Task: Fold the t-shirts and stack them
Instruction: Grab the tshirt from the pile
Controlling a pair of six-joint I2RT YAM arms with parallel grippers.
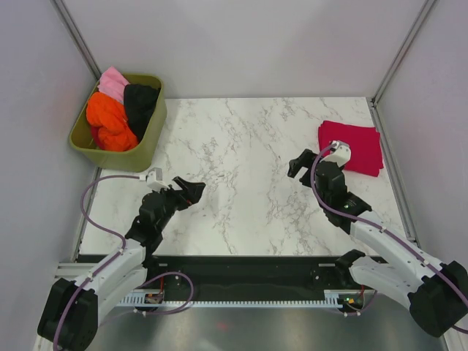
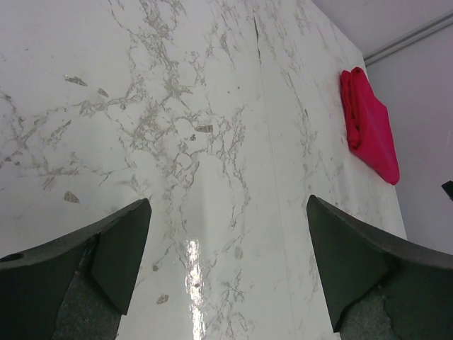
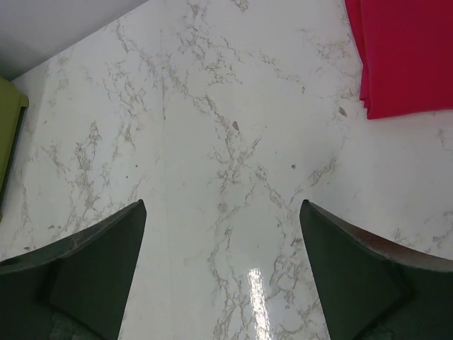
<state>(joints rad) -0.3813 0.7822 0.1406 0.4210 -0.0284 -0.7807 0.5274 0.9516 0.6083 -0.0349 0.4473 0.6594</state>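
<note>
left tool wide, right tool wide near folded red t-shirt, shirts heaped in tub

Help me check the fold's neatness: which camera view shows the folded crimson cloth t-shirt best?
The top external view: the folded crimson cloth t-shirt lies almost fully visible, outline clear. The left wrist view shows it small and slanted at the frame's right; the right wrist view crops it to one corner.

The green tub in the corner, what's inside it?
The green tub holds crumpled cloth: a pink shirt, an orange shirt and a black shirt. Anything beneath them is covered.
</note>
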